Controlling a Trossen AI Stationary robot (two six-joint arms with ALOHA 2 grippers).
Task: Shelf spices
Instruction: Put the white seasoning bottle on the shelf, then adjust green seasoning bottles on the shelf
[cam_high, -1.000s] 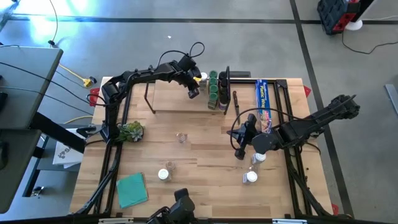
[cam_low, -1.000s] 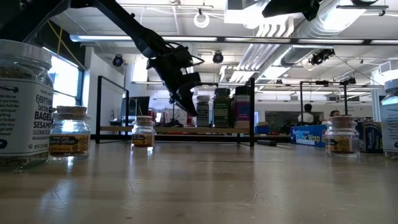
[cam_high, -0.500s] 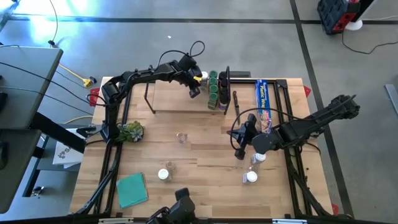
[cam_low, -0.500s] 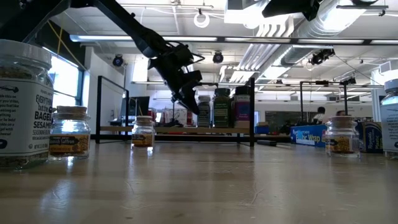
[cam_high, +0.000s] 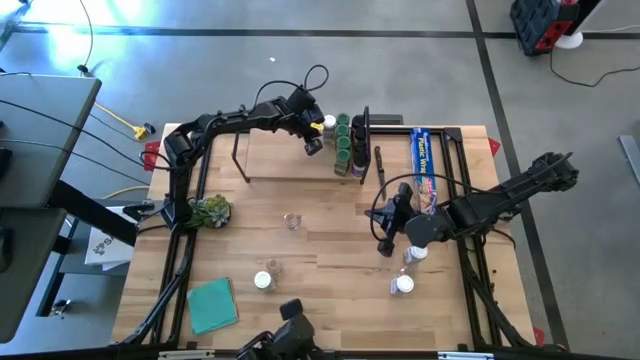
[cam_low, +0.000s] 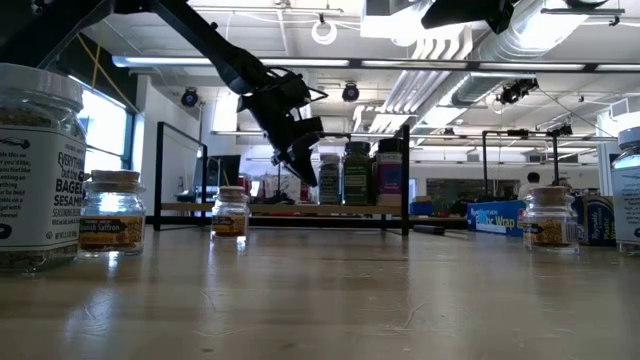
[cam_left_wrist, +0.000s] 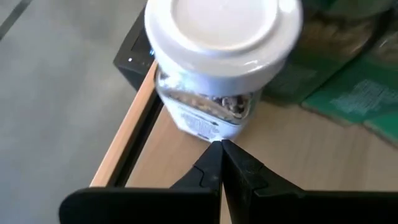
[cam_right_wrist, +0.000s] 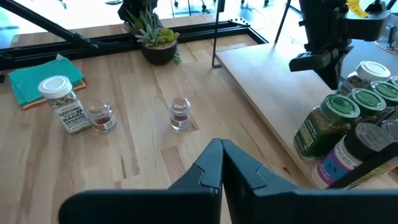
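The shelf (cam_high: 290, 160) is a light-wood board with black wire ends, standing at the table's far side. Several spice jars with green lids (cam_high: 343, 143) and dark lids (cam_high: 358, 150) stand on its right end. A white-lidded jar (cam_left_wrist: 221, 37) stands upright at the board's far edge (cam_high: 328, 123). My left gripper (cam_high: 312, 146) is shut just left of that jar, pointing steeply down (cam_low: 300, 165). My right gripper (cam_high: 384, 245) hangs shut over the table's right half, holding nothing. Loose jars stand on the table (cam_high: 291, 220), (cam_high: 263, 281), (cam_high: 404, 285). My left gripper's shut fingertips (cam_left_wrist: 214, 152) stand right at the lower wall (cam_left_wrist: 208, 127) of the white-lidded jar, coming slanting down from the table's left. Whether they touch it I cannot tell. The jar stands upright on the shelf board.
A blue wrap box (cam_high: 424, 160) lies right of the shelf. A small potted plant (cam_high: 211, 210) stands at the left edge and a teal cloth (cam_high: 212, 303) lies at the near left. Another jar (cam_high: 413, 252) stands below my right gripper. Bare wood lies mid-table.
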